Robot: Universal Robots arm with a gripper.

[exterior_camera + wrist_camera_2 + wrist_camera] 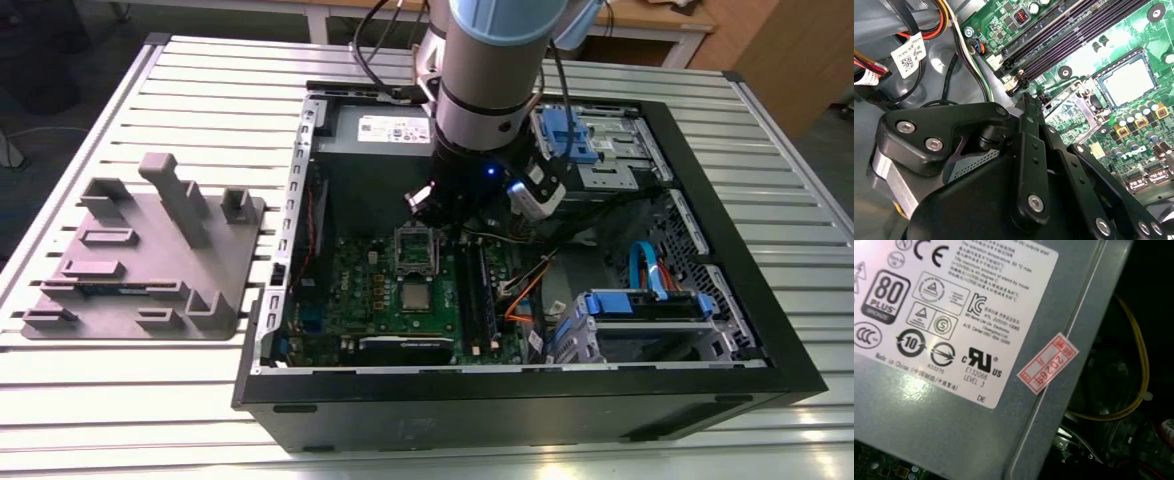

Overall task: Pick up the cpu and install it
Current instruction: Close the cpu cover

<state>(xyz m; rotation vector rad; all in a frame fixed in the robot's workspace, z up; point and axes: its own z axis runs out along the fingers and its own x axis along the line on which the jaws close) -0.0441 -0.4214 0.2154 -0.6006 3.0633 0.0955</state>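
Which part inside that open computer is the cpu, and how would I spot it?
Look inside the open black computer case at the green motherboard. Near its middle lies the cpu, a small flat silvery square. The silver socket frame next to it is a hollow rectangle, and the black memory slots alongside are long and narrow.

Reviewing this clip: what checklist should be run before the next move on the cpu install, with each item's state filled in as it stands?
1. cpu lying in the socket on the motherboard: ok.
2. cpu fully flat and aligned in the socket: cannot tell.
3. Socket frame closed over the cpu: not ok, it stands open beside it.
4. end effector apart from the cpu, above the board near the frame: ok.
5. Orange cable lying off the socket: ok.
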